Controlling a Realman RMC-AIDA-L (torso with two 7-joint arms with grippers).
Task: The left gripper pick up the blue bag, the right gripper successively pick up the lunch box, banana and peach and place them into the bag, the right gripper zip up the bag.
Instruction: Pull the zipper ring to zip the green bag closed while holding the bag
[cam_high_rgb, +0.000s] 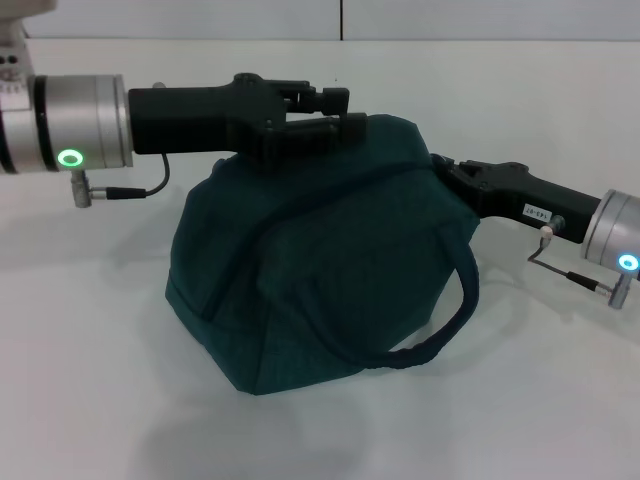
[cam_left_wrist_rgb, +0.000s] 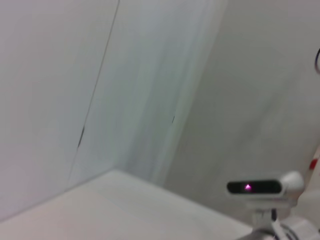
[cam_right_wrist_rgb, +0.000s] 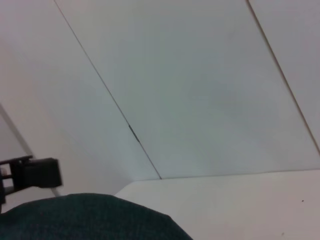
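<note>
The blue bag (cam_high_rgb: 320, 270) stands bulging in the middle of the white table, one padded handle (cam_high_rgb: 455, 315) hanging down its right side. My left gripper (cam_high_rgb: 335, 118) reaches in from the left at the bag's top and is partly open just above the fabric there. Coming from the right, my right gripper (cam_high_rgb: 447, 170) is against the bag's upper right edge, its tips hidden behind the fabric. The right wrist view shows the bag's top (cam_right_wrist_rgb: 90, 217) and the left gripper (cam_right_wrist_rgb: 32, 175) beyond it. The lunch box, banana and peach are out of view.
The white table (cam_high_rgb: 90, 380) spreads around the bag on all sides, with a white wall behind it. In the left wrist view the camera on my right arm shows at the lower right.
</note>
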